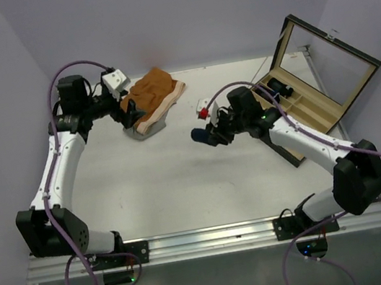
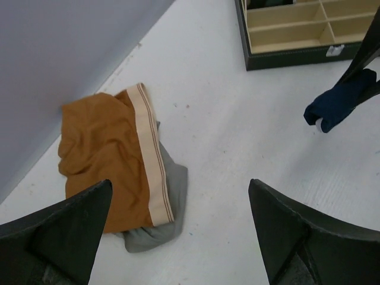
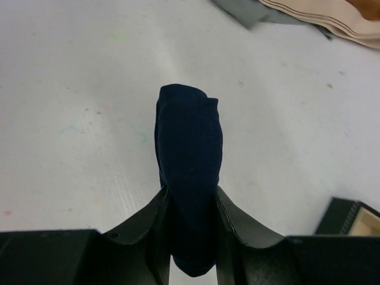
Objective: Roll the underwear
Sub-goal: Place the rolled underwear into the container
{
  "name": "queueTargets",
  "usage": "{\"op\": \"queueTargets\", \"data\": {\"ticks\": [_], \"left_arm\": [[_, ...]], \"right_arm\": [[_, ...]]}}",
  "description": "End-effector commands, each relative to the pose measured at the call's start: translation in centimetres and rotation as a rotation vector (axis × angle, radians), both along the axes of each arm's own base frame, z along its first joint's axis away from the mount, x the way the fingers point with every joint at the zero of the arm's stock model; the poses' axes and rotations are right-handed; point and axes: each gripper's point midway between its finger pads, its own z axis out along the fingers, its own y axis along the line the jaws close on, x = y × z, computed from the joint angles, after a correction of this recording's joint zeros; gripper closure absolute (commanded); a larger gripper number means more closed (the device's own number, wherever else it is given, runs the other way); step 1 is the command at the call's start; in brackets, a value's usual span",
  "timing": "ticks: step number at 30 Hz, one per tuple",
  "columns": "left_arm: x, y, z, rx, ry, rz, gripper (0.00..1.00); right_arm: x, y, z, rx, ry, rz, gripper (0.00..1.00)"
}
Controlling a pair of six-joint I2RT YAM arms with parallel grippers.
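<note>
Right wrist: underwear (image 3: 189, 166) clamped, seemingly rolled

This is a robotics lab cell: white table (image 1: 169, 190), plain lilac walls (image 1: 190, 11), cabled robot arms (image 1: 300, 140) on a near aluminium rail (image 1: 214, 238).

Bright, even diffuse light, faint soft shadows, crisp top view (wrist views slightly softer)
</note>
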Motion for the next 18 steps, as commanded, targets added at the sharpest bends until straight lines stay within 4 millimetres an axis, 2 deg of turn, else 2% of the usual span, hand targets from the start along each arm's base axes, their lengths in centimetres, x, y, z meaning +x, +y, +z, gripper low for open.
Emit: {"op": "queueTargets", "data": {"ticks": [1,3,5,6,7,8,9,10,11,12,14,16,17,18], "left_arm": [[2.4,-0.4,4.9,-0.163,-0.111,0.112,0.00],[2.8,-0.7,5.5,-0.182,-0.114,0.095,0.00],[3.7,-1.1,5.9,-0.193,-0.087,0.083,0.00],[4.5,-0.5,5.6,-0.183,-0.061,0.143,0.00],[5.6,-0.5,4.6,-0.182,-0.012,0.198,0.00],[6.1,-0.6,5.2,-0.164,-0.028,0.221,0.00],[6.4,-0.4,4.4,-0.136,-0.019,0.252,0.00],[6.3,-0.6,4.5,-0.112,-0.049,0.248,0.00],[6.3,-0.8,3.9,-0.095,-0.069,0.251,0.00],[6.4,-0.7,4.0,-0.075,-0.097,0.269,0.00],[5.8,-1.6,4.5,-0.054,-0.153,0.257,0.00],[5.1,-2.3,3.7,-0.049,-0.146,0.238,0.00],[5.1,-2.5,3.5,-0.051,-0.138,0.235,0.00],[4.9,-2.6,3.2,-0.054,-0.125,0.234,0.00]], "right_arm": [[2.6,-5.2,1.5,-0.067,-0.026,-0.138,1.00],[5.0,-8.8,2.4,-0.096,-0.054,-0.235,1.00],[6.3,-11.2,2.5,-0.118,-0.052,-0.289,1.00],[7.7,-13.5,3.2,-0.121,-0.062,-0.354,1.00],[8.5,-14.6,3.0,-0.133,-0.057,-0.376,1.00],[8.9,-15.8,2.9,-0.144,-0.048,-0.400,1.00],[10.0,-17.9,3.5,-0.151,-0.063,-0.456,1.00],[10.6,-19.0,3.6,-0.160,-0.071,-0.475,1.00],[11.2,-21.2,3.2,-0.169,-0.060,-0.520,1.00],[11.6,-22.0,3.6,-0.174,-0.076,-0.531,1.00],[11.9,-24.5,3.3,-0.208,-0.076,-0.543,1.00],[12.3,-27.8,3.4,-0.265,-0.094,-0.567,1.00],[12.2,-29.7,2.6,-0.286,-0.067,-0.594,1.00],[12.5,-30.8,2.9,-0.299,-0.075,-0.602,1.00]]}}
